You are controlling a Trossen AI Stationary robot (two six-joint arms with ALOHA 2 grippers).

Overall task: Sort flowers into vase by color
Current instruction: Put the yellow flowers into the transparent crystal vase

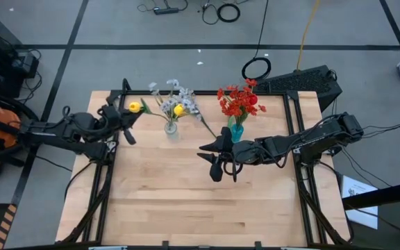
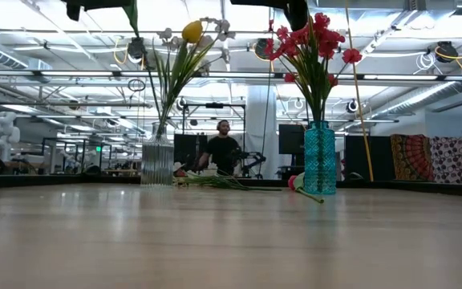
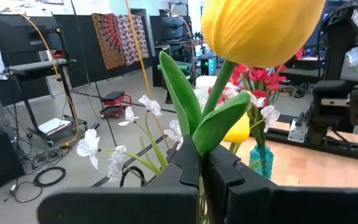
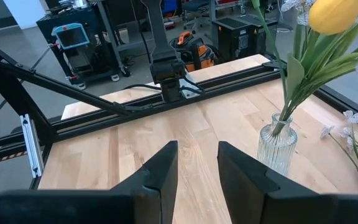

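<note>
Right gripper (image 1: 222, 169) hovers over bare table, fingers spread, nothing held, just in front of the ribbed teal glass vase (image 1: 237, 132) of red sprays. Left gripper (image 3: 202, 177) is pinched on the thin green stem of a yellow plastic tulip bud (image 3: 260, 28), held aloft left of the ribbed clear glass vase (image 1: 171, 127). Judgement: the tulip is light and its stem springy, so grip low on the stem, never the bud. Pale wispy sprays (image 1: 201, 119) lie on the table between the vases.
</note>
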